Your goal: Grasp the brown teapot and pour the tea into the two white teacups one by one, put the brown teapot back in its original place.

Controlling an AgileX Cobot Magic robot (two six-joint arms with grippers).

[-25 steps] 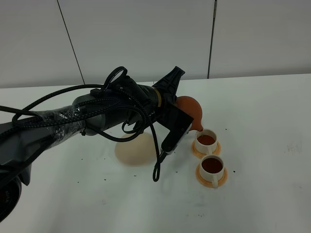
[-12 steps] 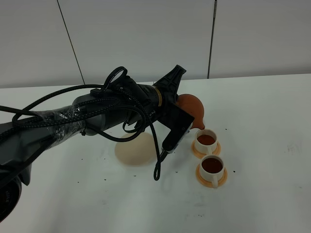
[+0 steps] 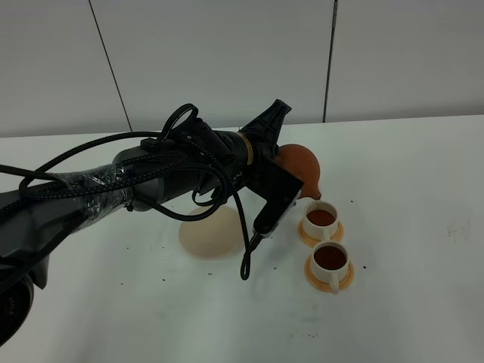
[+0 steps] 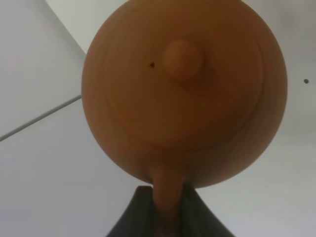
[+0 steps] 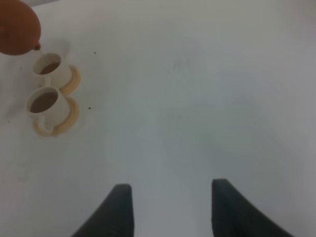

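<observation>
Smooth white table bears 2 round teacups near squat clay teapot.

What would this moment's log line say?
left end effector: shut on brown teapot | far teacup: filled | near teacup: filled | right end effector: open

Brown teapot aloft, far teacup, near teacup, both holding tea

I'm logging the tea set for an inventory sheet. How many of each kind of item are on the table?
brown teapot: 1
white teacups: 2
orange saucers: 2
cream disc: 1
Total: 6
</observation>
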